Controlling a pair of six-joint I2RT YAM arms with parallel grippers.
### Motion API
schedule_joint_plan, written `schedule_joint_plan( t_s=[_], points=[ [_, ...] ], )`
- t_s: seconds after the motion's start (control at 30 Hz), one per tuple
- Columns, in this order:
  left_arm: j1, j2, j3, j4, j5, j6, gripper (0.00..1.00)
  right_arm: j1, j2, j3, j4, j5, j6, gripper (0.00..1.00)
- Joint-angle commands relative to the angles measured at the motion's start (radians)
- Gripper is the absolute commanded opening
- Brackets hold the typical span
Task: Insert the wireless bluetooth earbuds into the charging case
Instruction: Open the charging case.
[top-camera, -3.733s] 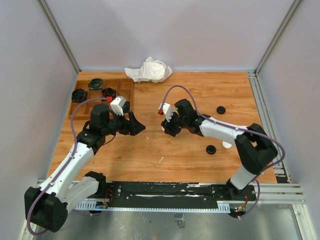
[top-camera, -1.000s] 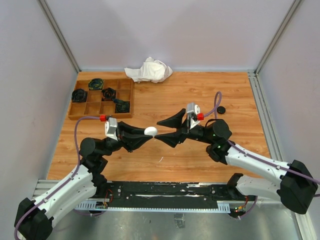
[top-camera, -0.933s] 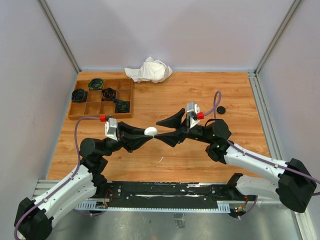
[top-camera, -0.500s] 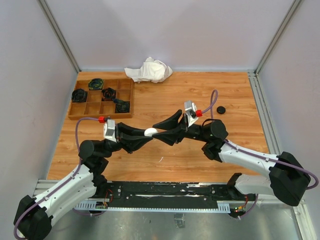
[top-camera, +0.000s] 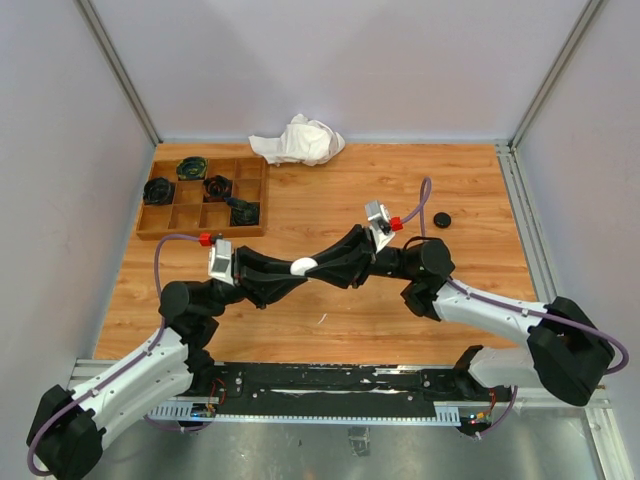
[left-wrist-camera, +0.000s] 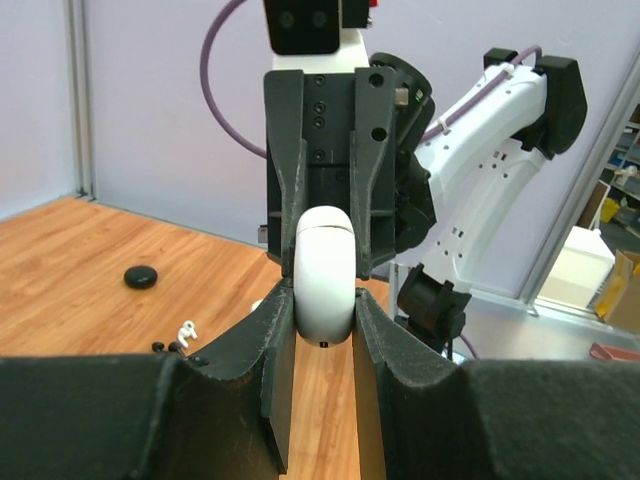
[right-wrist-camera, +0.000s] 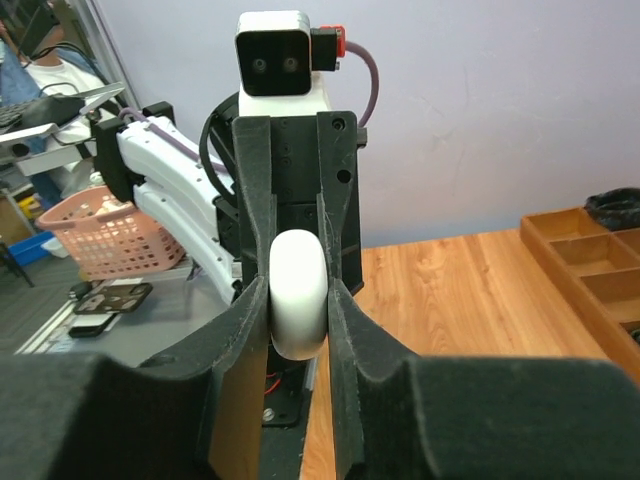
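Wooden tray (top-camera: 160, 222) at far left of table (top-camera: 300, 200), dark round items in its cells. Over mid-table, white case (top-camera: 301, 266) in mid-air, pinched edge-on in left gripper (top-camera: 288, 272). Clamped from the opposite side too, by right gripper (top-camera: 320, 270), fingertips close to the left's. Down on table: earbuds (left-wrist-camera: 186, 328), one white, some black, apart from black puck (left-wrist-camera: 140, 277).
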Motion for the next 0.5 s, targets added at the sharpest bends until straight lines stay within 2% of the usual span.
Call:
schedule_joint_plan(
  t_s=[0.0,0.13,0.27,0.33,0.37,0.47],
  points=[
    [-0.009,-0.005,-0.025,0.043,0.020,0.003,0.18,-0.055,-0.008,0.014,0.107,-0.062,0.081,0.17],
    [-0.008,-0.009,-0.003,-0.020,0.025,0.024,0.36,-0.083,-0.025,0.029,0.077,-0.127,0.102,0.14],
    [-0.008,-0.022,0.044,-0.147,0.032,0.078,0.48,-0.104,-0.079,0.059,-0.102,-0.178,0.042,0.14],
    [-0.008,-0.030,0.062,-0.216,0.032,0.105,0.53,-0.106,-0.126,0.090,-0.302,-0.184,-0.077,0.14],
    [-0.008,-0.032,0.074,-0.241,0.031,0.117,0.56,-0.106,-0.151,0.116,-0.464,-0.179,-0.146,0.14],
    [-0.008,-0.028,0.104,-0.307,0.041,0.153,0.60,-0.107,-0.214,0.193,-0.809,-0.155,-0.336,0.14]
  ],
)
